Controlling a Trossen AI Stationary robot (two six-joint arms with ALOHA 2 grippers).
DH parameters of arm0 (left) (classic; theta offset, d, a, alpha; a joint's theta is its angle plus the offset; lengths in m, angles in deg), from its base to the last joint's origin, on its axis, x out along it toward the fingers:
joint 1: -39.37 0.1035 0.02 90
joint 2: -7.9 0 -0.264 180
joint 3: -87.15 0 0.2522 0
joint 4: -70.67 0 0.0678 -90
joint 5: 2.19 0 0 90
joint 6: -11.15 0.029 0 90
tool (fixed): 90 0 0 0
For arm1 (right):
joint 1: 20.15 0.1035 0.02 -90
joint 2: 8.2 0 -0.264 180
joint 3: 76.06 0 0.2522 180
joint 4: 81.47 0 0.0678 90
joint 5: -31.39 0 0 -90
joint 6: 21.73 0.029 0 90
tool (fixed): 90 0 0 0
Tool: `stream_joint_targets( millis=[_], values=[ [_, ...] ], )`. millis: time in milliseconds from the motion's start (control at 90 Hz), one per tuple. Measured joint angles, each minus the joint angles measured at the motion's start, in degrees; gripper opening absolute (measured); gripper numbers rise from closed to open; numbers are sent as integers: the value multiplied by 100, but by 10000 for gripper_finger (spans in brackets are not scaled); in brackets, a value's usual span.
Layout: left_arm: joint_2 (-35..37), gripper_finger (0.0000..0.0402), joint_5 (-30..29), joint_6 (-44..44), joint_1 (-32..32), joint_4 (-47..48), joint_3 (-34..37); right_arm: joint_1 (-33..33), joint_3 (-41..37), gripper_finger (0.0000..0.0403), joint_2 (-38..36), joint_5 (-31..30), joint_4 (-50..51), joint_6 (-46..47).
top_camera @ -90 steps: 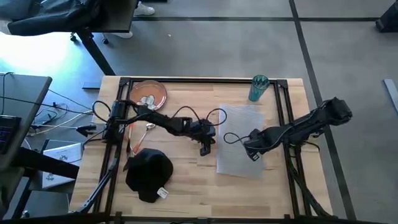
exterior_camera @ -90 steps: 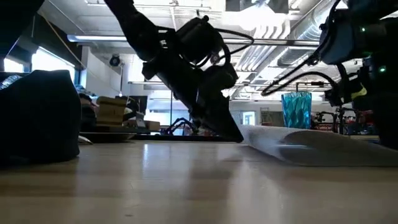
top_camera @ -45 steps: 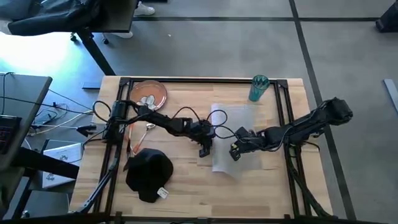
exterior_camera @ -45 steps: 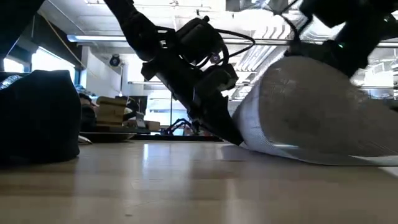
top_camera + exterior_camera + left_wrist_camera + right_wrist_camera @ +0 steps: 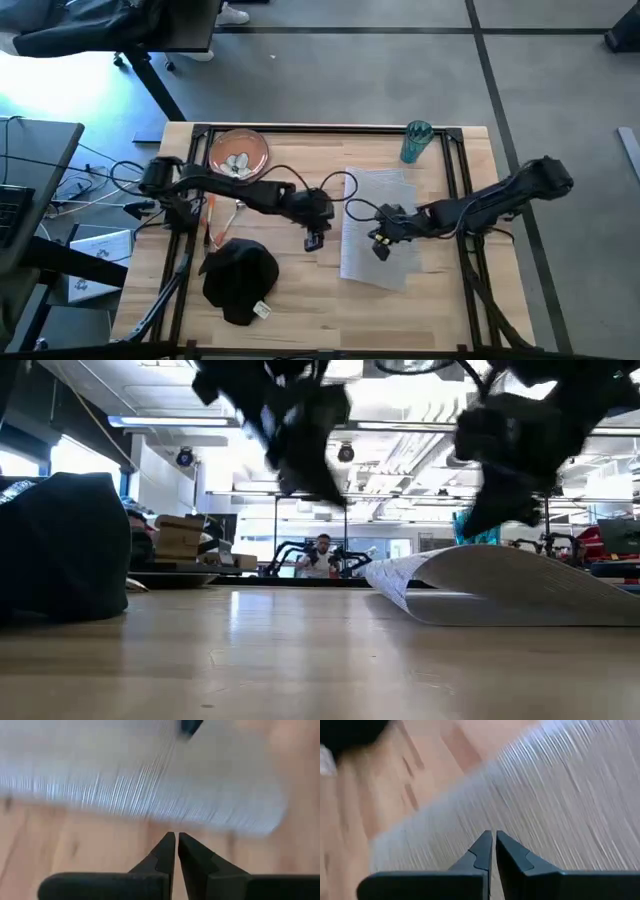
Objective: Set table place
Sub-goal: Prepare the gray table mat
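I see the placemat (image 5: 375, 226) lying right of centre on the bench (image 5: 300, 300), one edge lifted. My right pincer (image 5: 380, 245) hovers above it, closed and empty; my left pincer (image 5: 313, 241), closed and empty, is beside it.

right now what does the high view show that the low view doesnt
Only the high view shows the orange-brown plate at the table's far left, the cutlery and both arms whole, left hand beside the placemat, right hand above it. Only the low view shows the placemat's edge curled up off the wood, and a person far behind. Both show the grey placemat, black cap and teal cup.
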Motion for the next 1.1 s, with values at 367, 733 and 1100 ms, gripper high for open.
stream_joint_targets(
  millis=[367,733,1100],
  values=[
    [-1754,10,574,97,-57,-1143,-887,1227,-357,5,-20,137,1542,2023],
    [-2118,10,-98,373,119,1147,-1485,1584,-442,5,615,-28,1508,2595],
    [-1698,10,-909,294,99,3769,-1401,1938,-455,5,626,-201,1581,3078]
  ],
)
